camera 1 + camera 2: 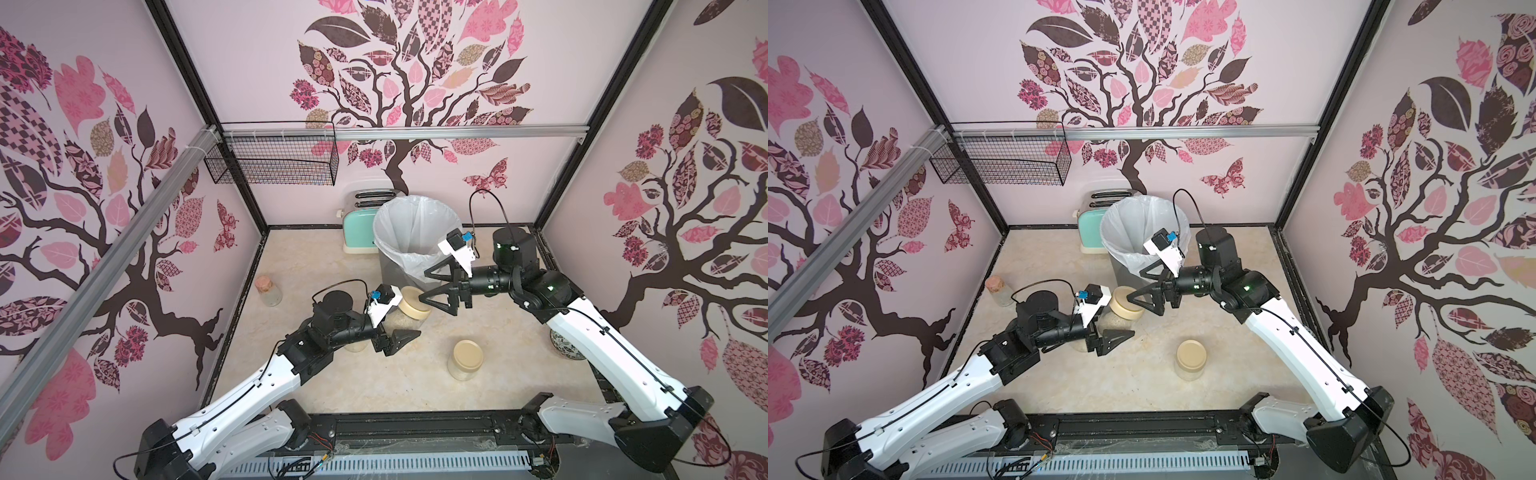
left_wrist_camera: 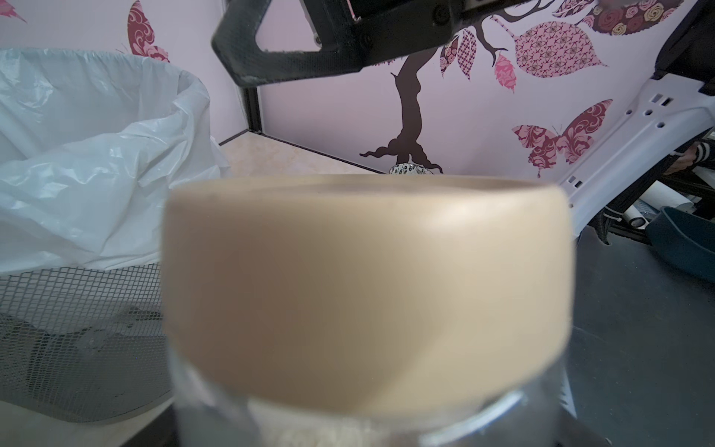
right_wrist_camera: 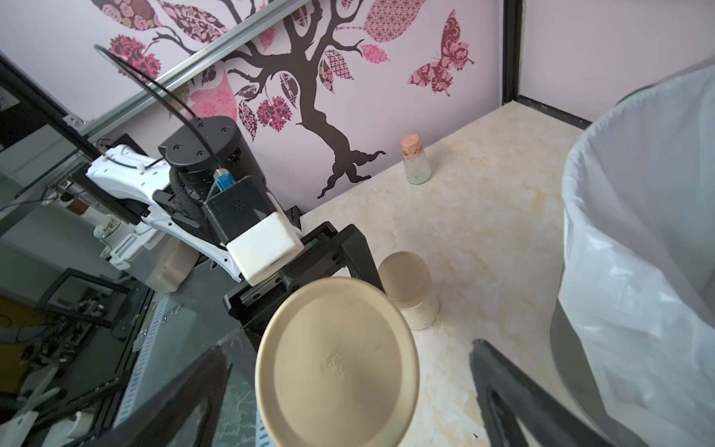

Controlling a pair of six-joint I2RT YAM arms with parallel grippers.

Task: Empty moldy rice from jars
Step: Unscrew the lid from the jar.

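Marble tabletop (image 1: 332, 374) | left pincer (image 1: 409, 326) grips beige-lidded jar (image 1: 413, 308) of cream rice (image 1: 1115, 322) | right pincer (image 1: 424, 286) wide, flanking lid (image 3: 336, 363)

Overhead stereo pair, close wrist views

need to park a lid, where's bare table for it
Bare: between corked bottle and toaster; also the front strip beside the lone jar. Crowded: before the bin, where left gripper and right gripper meet at the held jar.

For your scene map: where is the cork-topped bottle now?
In both top views the cork-topped bottle stands by the left wall, beyond the left arm.
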